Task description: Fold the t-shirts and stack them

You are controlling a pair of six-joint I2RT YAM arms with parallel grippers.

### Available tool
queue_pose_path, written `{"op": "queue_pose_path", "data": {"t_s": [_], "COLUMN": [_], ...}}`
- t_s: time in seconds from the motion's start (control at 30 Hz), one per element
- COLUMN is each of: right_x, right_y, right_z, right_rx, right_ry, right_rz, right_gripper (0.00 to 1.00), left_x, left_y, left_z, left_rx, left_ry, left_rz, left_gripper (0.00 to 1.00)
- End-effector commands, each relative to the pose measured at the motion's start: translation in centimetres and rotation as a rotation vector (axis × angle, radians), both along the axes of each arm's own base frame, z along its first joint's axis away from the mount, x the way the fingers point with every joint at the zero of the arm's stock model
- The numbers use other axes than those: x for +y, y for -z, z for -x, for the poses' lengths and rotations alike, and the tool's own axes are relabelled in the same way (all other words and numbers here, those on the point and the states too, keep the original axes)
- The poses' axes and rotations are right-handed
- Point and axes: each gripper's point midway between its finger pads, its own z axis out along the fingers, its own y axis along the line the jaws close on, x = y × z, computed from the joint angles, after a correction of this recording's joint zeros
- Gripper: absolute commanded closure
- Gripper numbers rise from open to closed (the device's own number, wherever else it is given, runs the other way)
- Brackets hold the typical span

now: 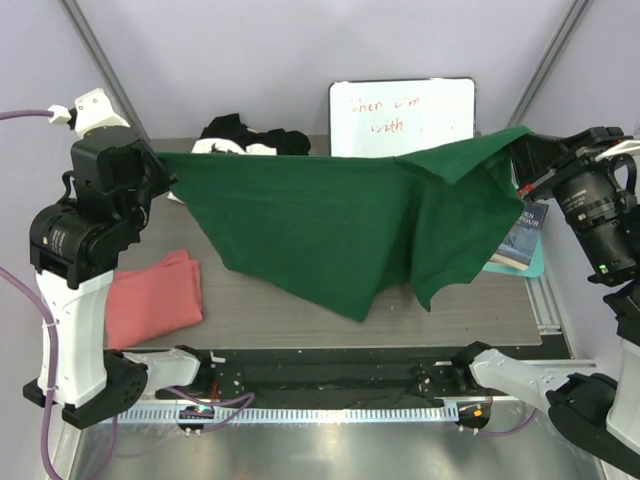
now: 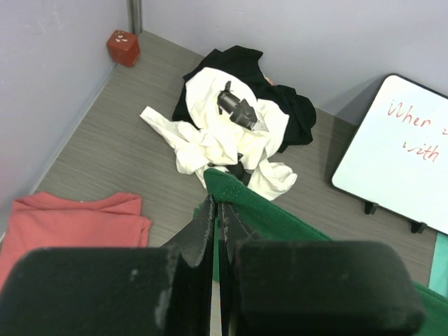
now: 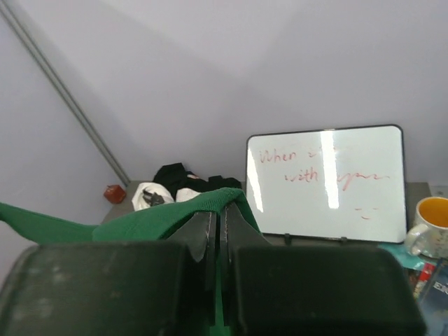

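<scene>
The dark green t-shirt (image 1: 330,230) hangs stretched in the air between both arms, its lower edge hanging free above the table. My left gripper (image 1: 165,170) is shut on its left top corner (image 2: 231,183), seen between the closed fingers (image 2: 215,204). On the other side, the right gripper (image 1: 520,150) is shut on the right top corner (image 3: 231,197), where the cloth bunches over the fingertips. A folded salmon pink t-shirt (image 1: 155,298) lies flat at the left front. The white t-shirt (image 2: 217,136) and black t-shirt (image 2: 297,112) lie crumpled together at the back left (image 1: 250,138).
A whiteboard (image 1: 402,118) with red writing leans on the back wall. A book (image 1: 520,235) on a teal mat (image 1: 535,262) lies at the right, near a yellow-and-white mug (image 3: 430,224). A small red object (image 2: 124,47) sits in the back left corner. A dark clip-like object (image 2: 238,108) rests on the white shirt.
</scene>
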Motion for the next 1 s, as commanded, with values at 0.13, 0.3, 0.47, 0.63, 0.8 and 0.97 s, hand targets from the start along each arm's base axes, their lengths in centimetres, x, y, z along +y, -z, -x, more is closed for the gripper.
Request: {"op": "queue_pose_path", "data": {"t_s": [0.13, 0.3, 0.47, 0.63, 0.8, 0.97], "right_x": [-0.6, -0.1, 0.3, 0.5, -0.3, -2.1], "right_y": [4.2, 6.0, 4.2, 0.7, -2.0, -4.9], "right_z": [-6.9, -11.7, -14.1, -14.6, -13.0, -9.4], "right_rx": [0.125, 0.189, 0.161, 0.082, 0.010, -0.077], "right_ry": [0.225, 0.338, 0.387, 0.398, 0.396, 0.391], "right_rz": [0.169, 0.291, 0.317, 0.284, 0.229, 0.167], "right_gripper": [0.99, 0.99, 0.99, 0.99, 0.99, 0.99], "left_x": [1.2, -0.5, -0.8, -0.7, -0.3, 0.9], "left_y": [0.8, 3.3, 2.7, -0.3, -1.9, -3.6], "left_z": [-3.6, -8.5, -12.4, -14.4, -13.2, -10.0], "left_rx": [0.001, 0.047, 0.035, -0.027, -0.072, -0.130], "left_ry": [-0.133, -0.133, -0.161, -0.179, -0.180, -0.182], "left_rz": [-0.097, -0.109, -0.090, -0.087, -0.058, -0.045], "left_gripper": [1.00, 1.00, 1.00, 1.00, 1.00, 1.00]}}
